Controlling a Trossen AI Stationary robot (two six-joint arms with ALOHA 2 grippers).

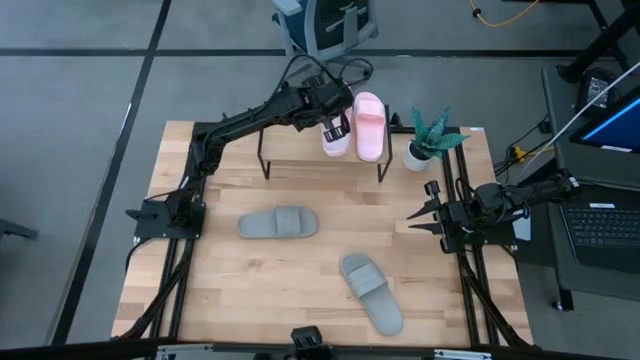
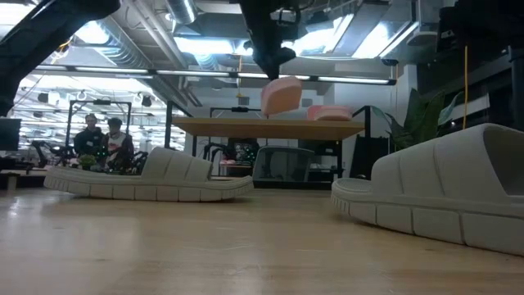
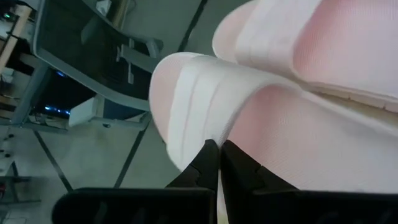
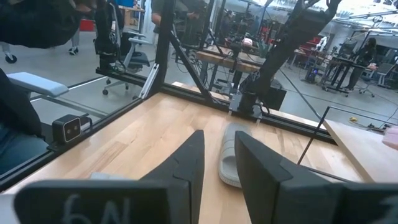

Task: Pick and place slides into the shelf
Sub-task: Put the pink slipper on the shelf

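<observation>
because the left gripper is pinched shut on a pale pink slide, that slide hangs tilted over the shelf beside its mate. two grey-green slides wait (right gripper idle, half open, empty).

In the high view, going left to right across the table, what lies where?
Grey-green slide → left gripper shut on a pink slide → second grey-green slide, nearer the front → potted plant → right gripper, waiting with jaws apart.
</observation>
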